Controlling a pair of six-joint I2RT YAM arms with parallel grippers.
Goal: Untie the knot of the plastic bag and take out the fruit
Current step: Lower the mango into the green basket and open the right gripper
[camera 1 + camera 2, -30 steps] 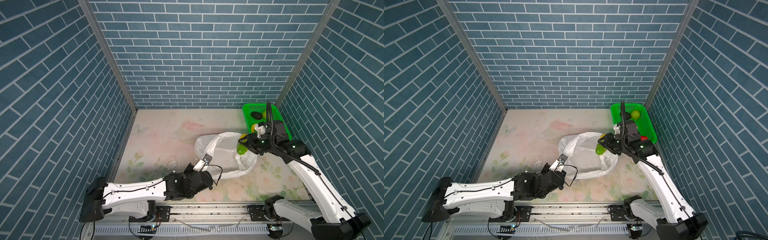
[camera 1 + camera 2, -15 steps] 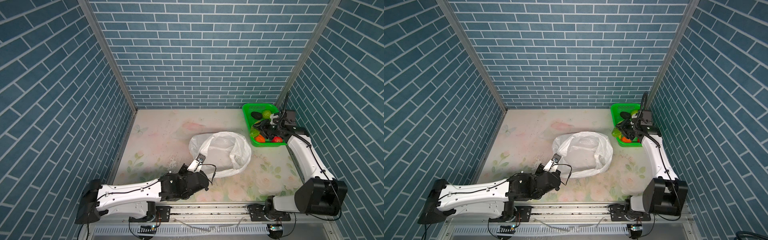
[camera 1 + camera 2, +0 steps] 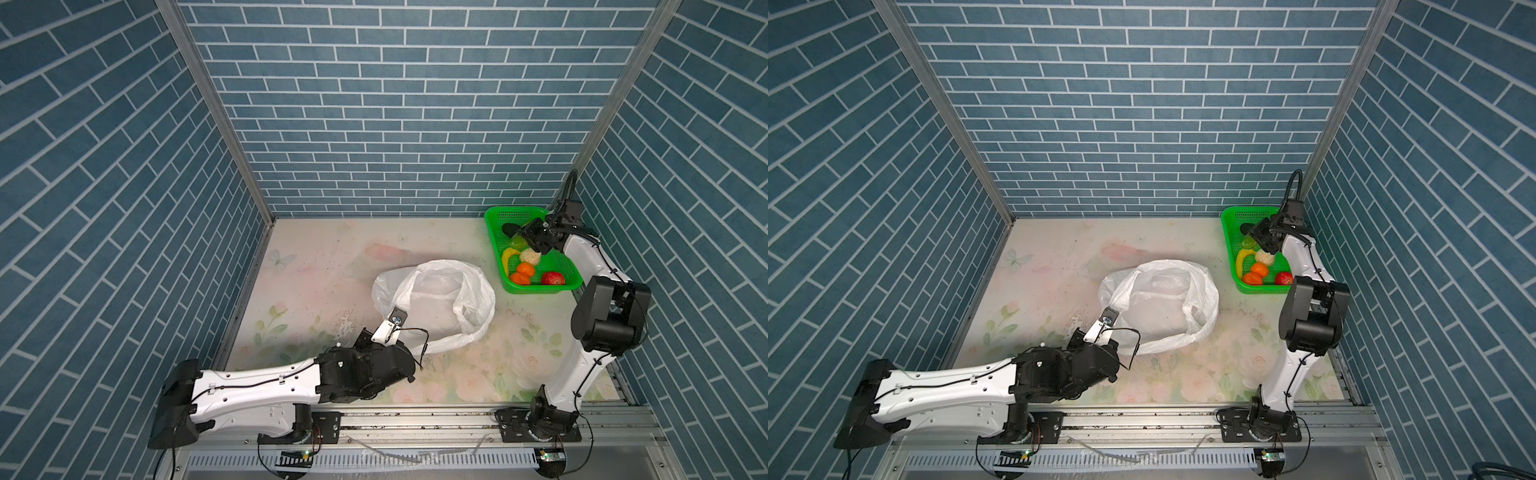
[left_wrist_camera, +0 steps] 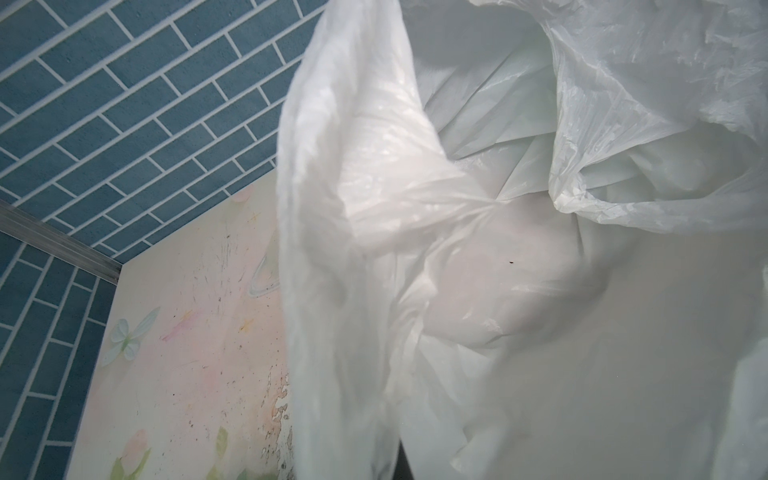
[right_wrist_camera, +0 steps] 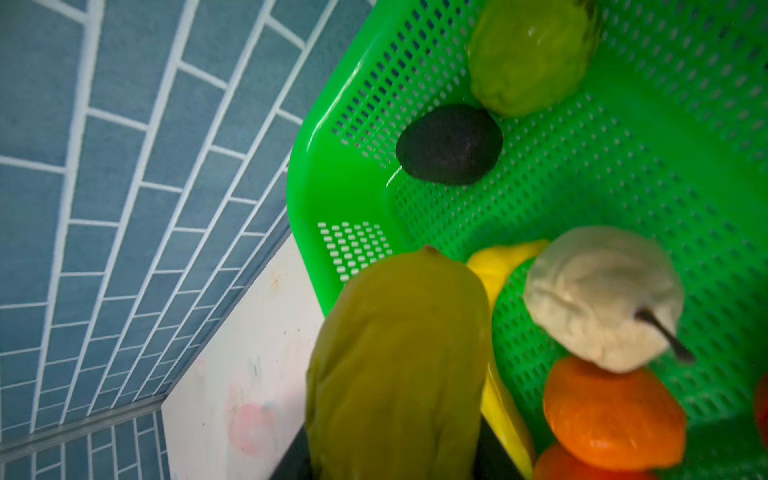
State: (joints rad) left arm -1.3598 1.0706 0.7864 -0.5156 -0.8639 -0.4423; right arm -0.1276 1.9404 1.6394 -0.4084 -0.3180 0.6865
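The translucent white plastic bag (image 3: 440,299) lies crumpled in the middle of the floral-print tabletop (image 3: 324,266), and both top views show its mouth gaping wide. The left gripper (image 3: 397,316) reaches to the bag's near-left rim with its jaws closed, pinching a fold of the thin film. In the left wrist view that fold runs as a taut strip straight down towards the fingers.

The right gripper (image 3: 524,240) hangs well apart from the bag, over the green perforated plastic basket (image 3: 536,289) in the far right corner of the tabletop. It grips the yellow-green oblong fruit (image 5: 399,365), which fills the foreground of the right wrist view, just beside the yellow banana (image 3: 508,257).

Inside the basket also lie:
- a dark oval piece (image 5: 449,143)
- a light green round piece (image 5: 532,54) touching the dark oval one
- a whitish knobbly piece (image 3: 530,256)
- orange pieces (image 3: 525,270)
- a red piece (image 3: 552,277) near the front rim
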